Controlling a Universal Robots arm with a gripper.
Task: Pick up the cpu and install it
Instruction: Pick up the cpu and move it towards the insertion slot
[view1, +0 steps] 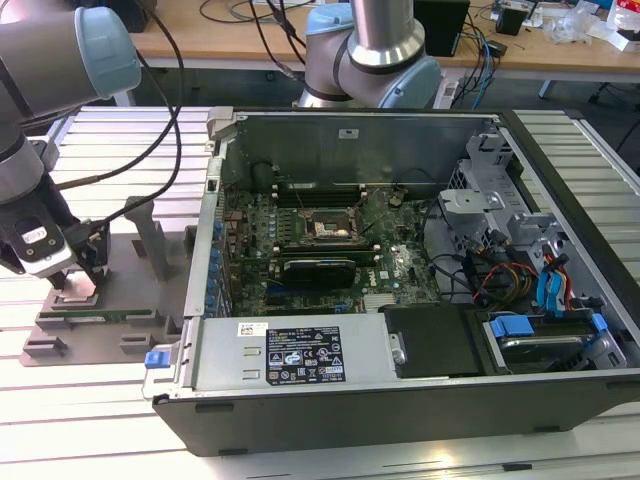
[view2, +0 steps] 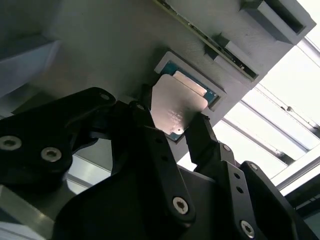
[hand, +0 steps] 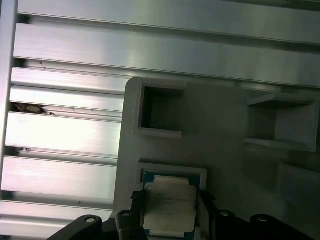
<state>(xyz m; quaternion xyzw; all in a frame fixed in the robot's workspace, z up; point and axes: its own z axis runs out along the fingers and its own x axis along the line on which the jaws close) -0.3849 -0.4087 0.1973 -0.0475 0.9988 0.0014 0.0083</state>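
In the exterior view, my gripper (view1: 72, 283) is hanging low over a grey holder (view1: 100, 322). The holder is sitting on the ribbed metal table (view1: 100, 430), on the exterior view's left, at about nine o'clock from the open computer case (view1: 400, 400). Inside the case the green motherboard (view1: 300, 272) is lying flat. Its dark socket (view1: 335, 228) is lying a little toward twelve o'clock from the board's middle, well apart from me.

In the second wrist view, the cpu (view2: 180, 107) is lying in a shallow square recess of the holder (view2: 100, 45), its silver top facing me and a thin blue-green edge showing around it. My gripper (view2: 172, 112) is straddling it. My black fingers (view2: 202, 136) are sitting beside two opposite edges, like nine and three on a dial laid over the chip. I am not clenching on the cpu while it is sitting in the recess.

In the first wrist view, the cpu (hand: 169, 205) is again lying in its framed recess. My gripper (hand: 171, 200) is flanking it, one finger on each side. An open square pocket (hand: 160, 112) in the holder (hand: 220, 150) is lying just beyond the chip. The bright table rails (hand: 65, 135) are running past the holder's edge.
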